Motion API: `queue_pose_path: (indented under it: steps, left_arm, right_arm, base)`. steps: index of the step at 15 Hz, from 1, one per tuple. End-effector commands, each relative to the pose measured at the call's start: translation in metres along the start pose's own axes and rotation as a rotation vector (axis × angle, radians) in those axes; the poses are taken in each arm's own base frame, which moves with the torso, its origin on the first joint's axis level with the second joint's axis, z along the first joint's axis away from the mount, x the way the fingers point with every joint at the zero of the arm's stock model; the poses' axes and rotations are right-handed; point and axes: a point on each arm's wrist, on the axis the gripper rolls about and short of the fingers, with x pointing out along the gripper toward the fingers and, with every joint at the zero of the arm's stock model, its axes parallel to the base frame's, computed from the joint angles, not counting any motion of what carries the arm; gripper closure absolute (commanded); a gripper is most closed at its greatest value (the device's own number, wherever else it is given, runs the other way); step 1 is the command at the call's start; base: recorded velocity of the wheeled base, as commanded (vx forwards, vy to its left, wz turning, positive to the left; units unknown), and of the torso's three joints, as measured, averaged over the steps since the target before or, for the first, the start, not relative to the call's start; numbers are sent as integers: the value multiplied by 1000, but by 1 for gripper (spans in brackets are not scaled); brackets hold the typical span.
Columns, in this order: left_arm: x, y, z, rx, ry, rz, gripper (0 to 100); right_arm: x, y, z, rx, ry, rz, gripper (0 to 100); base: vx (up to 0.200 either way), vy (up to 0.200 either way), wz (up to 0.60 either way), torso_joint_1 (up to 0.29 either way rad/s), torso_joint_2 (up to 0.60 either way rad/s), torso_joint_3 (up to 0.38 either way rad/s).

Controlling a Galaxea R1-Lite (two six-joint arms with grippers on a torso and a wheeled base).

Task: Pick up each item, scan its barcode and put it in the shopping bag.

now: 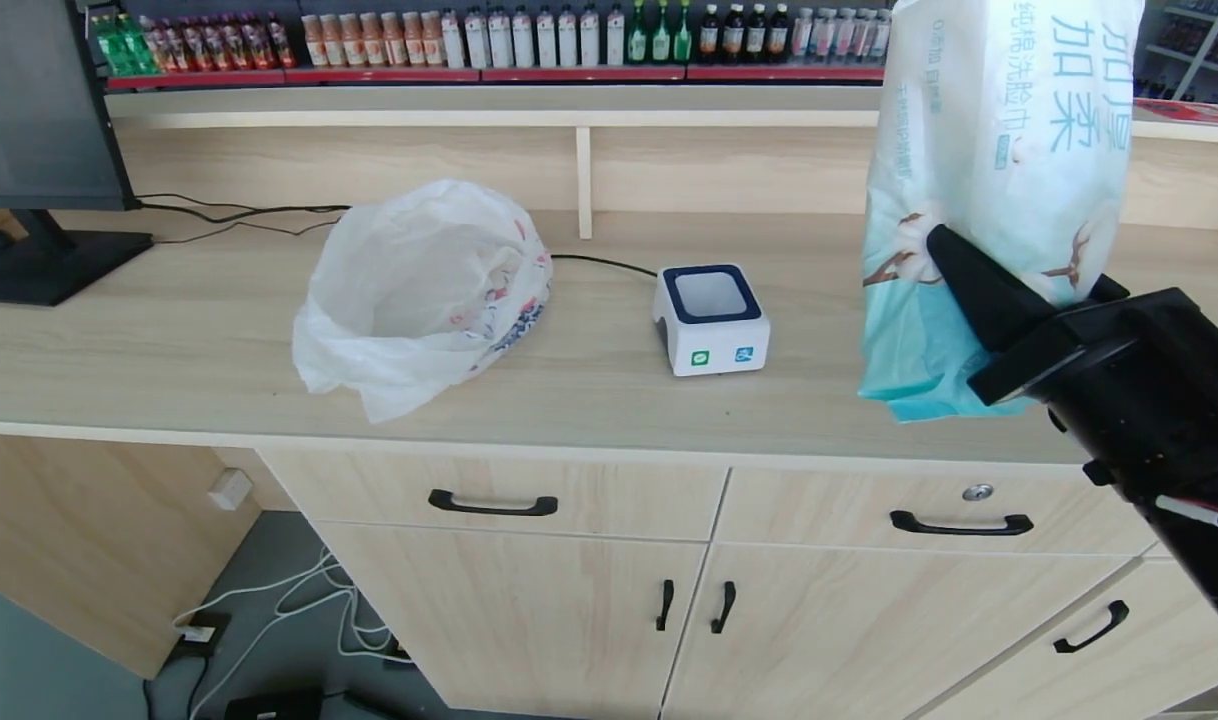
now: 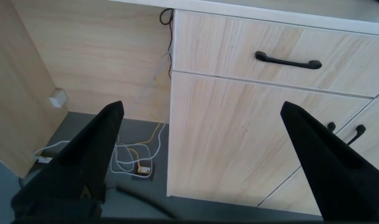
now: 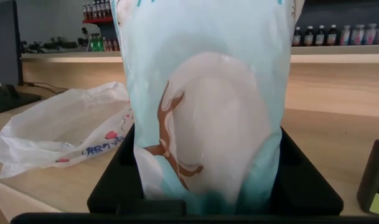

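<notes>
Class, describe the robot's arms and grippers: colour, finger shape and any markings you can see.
Both grippers are matte black. The left gripper has two wedge fingers tapering to points. The right gripper has the same wedge fingers on a blocky black arm bearing a thin white-and-red stripe.

Gap between shopping bag and barcode scanner; wider gap from scanner right to tissue pack; monitor blocking far left.

Teal-white tissue pack held upright, white shopping bag slumped open, scanner between them.
</notes>
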Motion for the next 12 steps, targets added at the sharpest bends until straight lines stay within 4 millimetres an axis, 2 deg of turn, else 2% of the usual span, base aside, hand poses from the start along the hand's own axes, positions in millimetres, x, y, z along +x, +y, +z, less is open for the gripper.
queue_pose_path:
  steps: [1, 5, 12]
  left_arm:
    - [0, 0, 0, -1, -1, 1, 0]
    - [0, 0, 0, -1, -1, 1, 0]
    - [0, 0, 0, -2, -1, 1, 0]
  right_arm:
    - [3, -1, -6, -3, 16, -6, 100]
    - [21, -10, -14, -26, 10, -50, 100]
    - [23, -10, -14, -26, 5, -50, 100]
  base:
    - [0, 200, 0, 7, 7, -2]
    - [0, 200, 0, 0, 4, -2]
    - [0, 200, 0, 3, 2, 2]
